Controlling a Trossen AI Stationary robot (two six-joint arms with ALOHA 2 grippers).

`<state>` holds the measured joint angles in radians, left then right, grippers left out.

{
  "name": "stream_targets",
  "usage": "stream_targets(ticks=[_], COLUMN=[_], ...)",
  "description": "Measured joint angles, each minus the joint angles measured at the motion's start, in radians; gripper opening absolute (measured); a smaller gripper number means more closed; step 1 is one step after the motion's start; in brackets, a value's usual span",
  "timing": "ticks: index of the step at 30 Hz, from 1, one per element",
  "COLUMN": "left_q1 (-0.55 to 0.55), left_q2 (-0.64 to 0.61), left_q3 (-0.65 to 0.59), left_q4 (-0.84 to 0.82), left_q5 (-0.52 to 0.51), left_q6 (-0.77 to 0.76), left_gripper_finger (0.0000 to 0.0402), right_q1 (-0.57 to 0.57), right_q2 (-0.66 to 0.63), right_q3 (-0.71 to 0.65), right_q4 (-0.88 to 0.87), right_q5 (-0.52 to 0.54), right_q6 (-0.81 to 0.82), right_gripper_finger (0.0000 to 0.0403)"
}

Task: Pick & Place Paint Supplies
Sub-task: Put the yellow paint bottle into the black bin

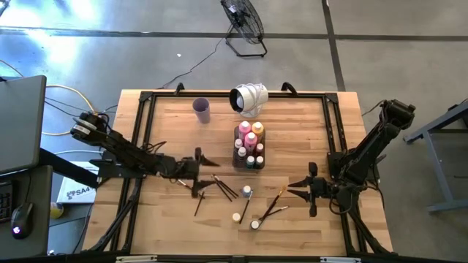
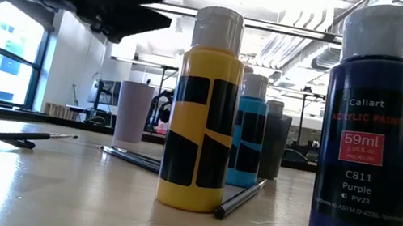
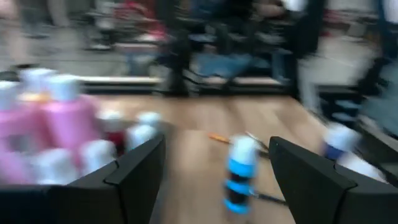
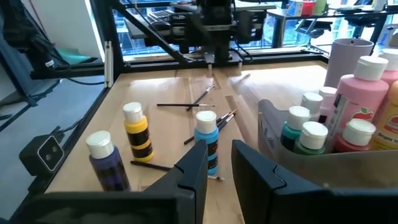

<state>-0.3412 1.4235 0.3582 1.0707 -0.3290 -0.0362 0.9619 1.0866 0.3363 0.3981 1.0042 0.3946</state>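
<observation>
Pink and orange paint bottles (image 1: 249, 133) and tiny white-capped ones stand in the clear tray (image 1: 248, 162) at mid table. Three small bottles stand loose on the near table: blue (image 1: 247, 191), yellow (image 1: 237, 217) and purple (image 1: 254, 224). Thin brushes (image 1: 224, 187) lie flat among them, with more brushes (image 1: 273, 205) to their right. My left gripper (image 1: 207, 173) is open, left of the brushes; the blue bottle (image 3: 239, 174) stands ahead between its fingers, untouched. My right gripper (image 1: 294, 185) hovers right of the loose bottles, its fingers almost together on nothing.
A lilac cup (image 1: 202, 109) and a white round object (image 1: 249, 98) stand near the far edge. A black frame (image 1: 143, 131) borders the table's sides. Bare wood shows between the cup and my left arm, and right of the tray.
</observation>
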Motion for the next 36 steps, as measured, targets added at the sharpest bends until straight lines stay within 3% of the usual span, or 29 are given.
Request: stream_targets(ticks=[7,13,36], left_q1=[0.000,0.001,0.001], left_q2=[0.000,0.000,0.001], left_q3=[0.002,0.016,0.016], left_q4=[-0.131,-0.216,-0.213], left_q5=[0.242,0.249,0.214], left_q6=[-0.021,-0.020,-0.025], left_gripper_finger=[0.0280,0.0280,0.0280], right_q1=[0.000,0.000,0.000], right_q2=[0.000,0.000,0.000], right_q3=[0.000,0.000,0.000], right_q4=[0.000,0.001,0.001], right_q5=[-0.008,-0.008,0.035], right_q6=[0.003,0.003,0.005], right_gripper_finger=[0.0064,0.0064,0.0064])
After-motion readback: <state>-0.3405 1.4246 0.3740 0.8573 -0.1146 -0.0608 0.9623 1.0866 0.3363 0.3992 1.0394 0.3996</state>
